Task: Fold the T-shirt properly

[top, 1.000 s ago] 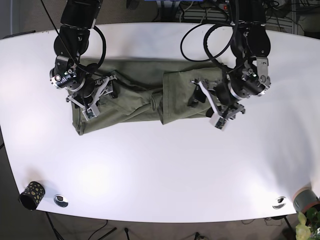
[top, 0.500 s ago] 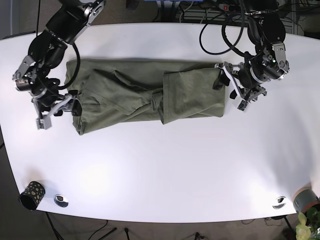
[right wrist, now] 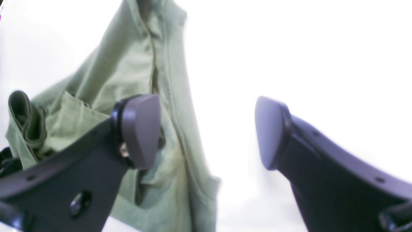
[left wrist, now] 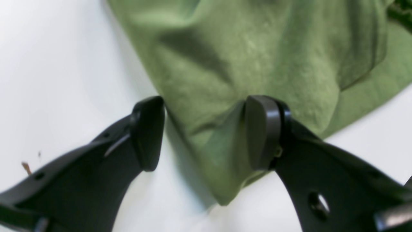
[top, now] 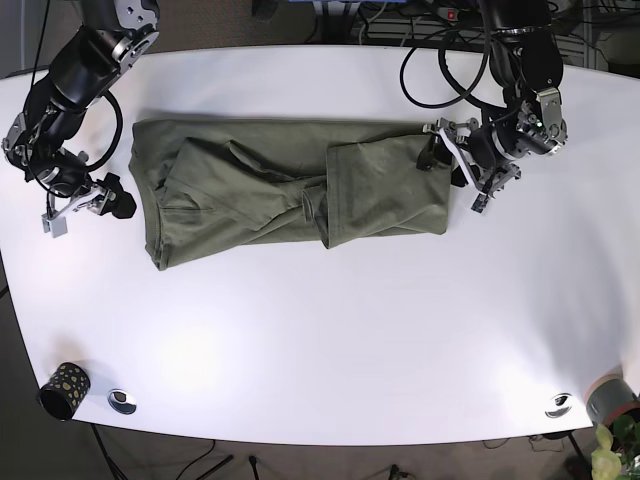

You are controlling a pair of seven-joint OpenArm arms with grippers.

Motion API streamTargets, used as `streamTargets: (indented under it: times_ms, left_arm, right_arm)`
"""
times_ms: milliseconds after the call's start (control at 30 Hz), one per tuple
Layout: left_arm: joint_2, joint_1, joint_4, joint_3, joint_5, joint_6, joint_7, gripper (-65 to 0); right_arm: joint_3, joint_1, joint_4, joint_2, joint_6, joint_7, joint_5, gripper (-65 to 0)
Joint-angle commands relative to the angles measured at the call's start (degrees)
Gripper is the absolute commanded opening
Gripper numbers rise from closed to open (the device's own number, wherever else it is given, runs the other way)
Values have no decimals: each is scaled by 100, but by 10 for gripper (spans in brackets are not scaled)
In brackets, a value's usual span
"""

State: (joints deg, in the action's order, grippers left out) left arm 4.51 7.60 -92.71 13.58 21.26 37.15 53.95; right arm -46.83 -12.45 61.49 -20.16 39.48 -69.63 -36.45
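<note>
Right gripper (top: 85,204) withdrawn farther off shirt (top: 290,190); left gripper (left wrist: 206,132) astride its corner; both fingers apart.

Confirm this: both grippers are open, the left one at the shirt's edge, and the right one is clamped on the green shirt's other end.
One error: the right gripper is not clamped on the shirt. The right wrist view shows its jaws wide apart, holding nothing. The left gripper is open at the shirt's edge.

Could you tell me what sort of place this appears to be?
Probably a robotics lab: a white table with two arms working a green T-shirt, and cables and a power strip behind it.
</note>
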Motion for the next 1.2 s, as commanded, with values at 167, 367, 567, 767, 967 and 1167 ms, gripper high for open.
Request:
streamTargets:
  times_ms: [167, 367, 567, 767, 967, 1167]
  left_arm:
    - [45, -78, -96, 17, 85, 26, -107, -285]
    - [45, -87, -88, 17, 85, 26, -107, -285]
    - [45, -87, -88, 17, 85, 17, -107, -285]
    - [45, -87, -88, 17, 85, 0, -107, -285]
    - [19, -254, -44, -18, -38, -18, -107, -285]
    - [-157, -588, -44, -378, -644, -18, -107, -285]
  right_arm:
    - [98, 115, 62, 113, 52, 224, -158, -209]
    - [511, 282, 97, 359, 52, 224, -210, -211]
    - [1004, 432, 659, 711, 52, 233, -210, -212]
    - [1013, 423, 826, 913, 52, 242, -158, -217]
    - [1030, 423, 826, 922, 52, 435, -158, -457]
    - [1021, 449, 862, 834, 52, 549, -158, -650]
